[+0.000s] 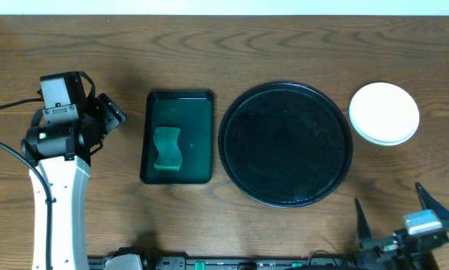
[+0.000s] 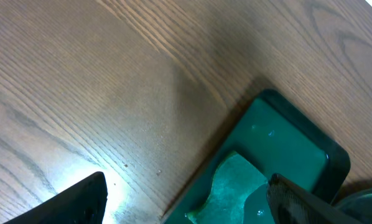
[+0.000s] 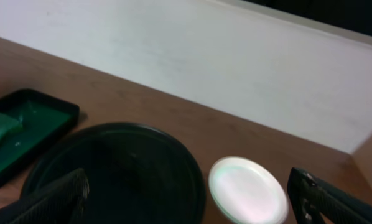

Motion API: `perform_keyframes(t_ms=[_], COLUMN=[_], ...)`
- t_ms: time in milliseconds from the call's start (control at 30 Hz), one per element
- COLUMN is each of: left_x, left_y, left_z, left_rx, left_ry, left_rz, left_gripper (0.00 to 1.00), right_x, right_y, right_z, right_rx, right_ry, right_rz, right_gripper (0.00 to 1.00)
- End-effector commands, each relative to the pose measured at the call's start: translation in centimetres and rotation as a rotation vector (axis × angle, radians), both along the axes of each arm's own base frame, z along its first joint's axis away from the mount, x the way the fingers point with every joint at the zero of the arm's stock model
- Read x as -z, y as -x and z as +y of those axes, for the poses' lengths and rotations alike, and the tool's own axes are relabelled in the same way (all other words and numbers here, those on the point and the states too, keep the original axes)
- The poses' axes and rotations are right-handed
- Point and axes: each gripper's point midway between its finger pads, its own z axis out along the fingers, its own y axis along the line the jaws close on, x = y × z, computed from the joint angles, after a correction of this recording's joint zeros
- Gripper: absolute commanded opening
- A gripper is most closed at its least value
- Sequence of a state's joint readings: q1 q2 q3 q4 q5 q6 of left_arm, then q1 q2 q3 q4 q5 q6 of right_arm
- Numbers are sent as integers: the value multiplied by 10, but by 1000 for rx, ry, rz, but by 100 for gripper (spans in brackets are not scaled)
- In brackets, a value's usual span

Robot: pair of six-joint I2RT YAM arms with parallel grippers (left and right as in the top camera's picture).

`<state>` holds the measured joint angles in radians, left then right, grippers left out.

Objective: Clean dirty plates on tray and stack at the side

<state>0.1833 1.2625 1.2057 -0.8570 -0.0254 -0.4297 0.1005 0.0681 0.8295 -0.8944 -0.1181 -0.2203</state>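
Note:
The white plates (image 1: 384,112) sit stacked on the table to the right of the round black tray (image 1: 284,142), which holds nothing. In the right wrist view the stack of plates (image 3: 245,190) lies just right of the tray (image 3: 111,168). My right gripper (image 1: 396,210) hangs open near the front right table edge, well short of the stack, and between its fingers (image 3: 186,208) there is nothing. My left gripper (image 1: 106,124) is open at the far left and points toward the green tray. It is empty in its own view (image 2: 186,205).
A rectangular dark green tray (image 1: 198,120) stands left of the black tray with a green wavy sponge (image 1: 167,148) lying in it. The left wrist view shows that tray's corner (image 2: 292,137) and the sponge (image 2: 232,183). A pale wall runs along the table's far edge.

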Motion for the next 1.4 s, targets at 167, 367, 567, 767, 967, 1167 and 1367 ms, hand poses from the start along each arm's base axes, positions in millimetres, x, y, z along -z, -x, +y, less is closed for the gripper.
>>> perform_keyframes(t_ms=[167, 367, 567, 767, 967, 1167, 1367], left_x=[5, 5, 5, 5, 5, 5, 5], left_y=[1, 1, 1, 1, 1, 1, 1], left_z=[2, 2, 2, 2, 2, 2, 2], left_rx=[-7, -7, -7, -7, -7, -7, -7], left_ry=[3, 3, 3, 3, 3, 3, 3], left_rz=[18, 17, 17, 18, 18, 17, 18], left_gripper=[82, 82, 82, 82, 82, 82, 82], right_x=[5, -34, -30, 33, 70, 96, 136], right_y=[-31, -48, -59, -88, -100, -108, -113], right_z=[19, 24, 19, 13, 12, 2, -8], right_rx=[-92, -118, -84, -33, -23, 22, 68], right_ry=[-38, -67, -70, -67, -62, -53, -48], right_rz=[-146, -452, -570, -431, -361, -292, -127], right_gripper=[99, 99, 99, 99, 99, 99, 99])
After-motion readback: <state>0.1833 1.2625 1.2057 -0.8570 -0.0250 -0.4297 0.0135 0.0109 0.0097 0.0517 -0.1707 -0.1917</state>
